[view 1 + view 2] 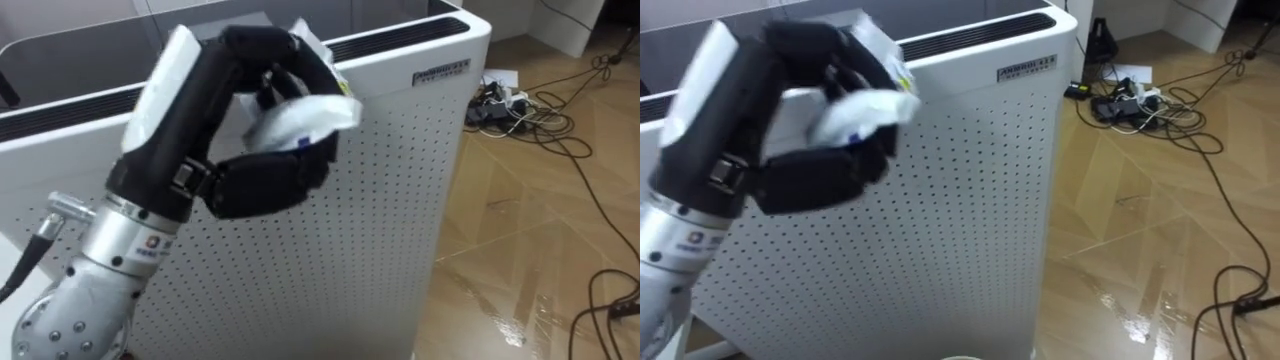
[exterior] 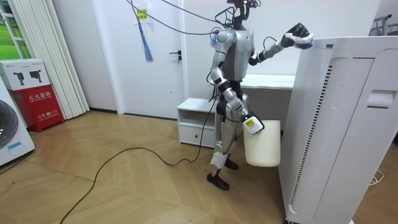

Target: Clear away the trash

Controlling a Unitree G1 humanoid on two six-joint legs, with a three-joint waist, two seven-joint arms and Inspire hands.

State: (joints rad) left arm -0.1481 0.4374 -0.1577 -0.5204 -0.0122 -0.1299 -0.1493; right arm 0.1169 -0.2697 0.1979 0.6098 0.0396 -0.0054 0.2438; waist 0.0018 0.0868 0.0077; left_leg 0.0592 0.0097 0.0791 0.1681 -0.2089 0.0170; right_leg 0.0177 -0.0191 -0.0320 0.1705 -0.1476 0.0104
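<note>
The left hand is up high at the top near edge of a tall white machine. Its fingers are curled tight around a crumpled white wrapper. The right hand hangs low and holds a white bin.

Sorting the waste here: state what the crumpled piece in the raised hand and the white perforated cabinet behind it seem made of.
Crumpled garbage, clasped in the left hand: likely thin plastic film or coated paper; white, creased, slightly glossy, with blue and yellow specks. White cabinet: probably painted sheet metal or hard plastic; matt, smooth, with a regular grid of small holes.
</note>
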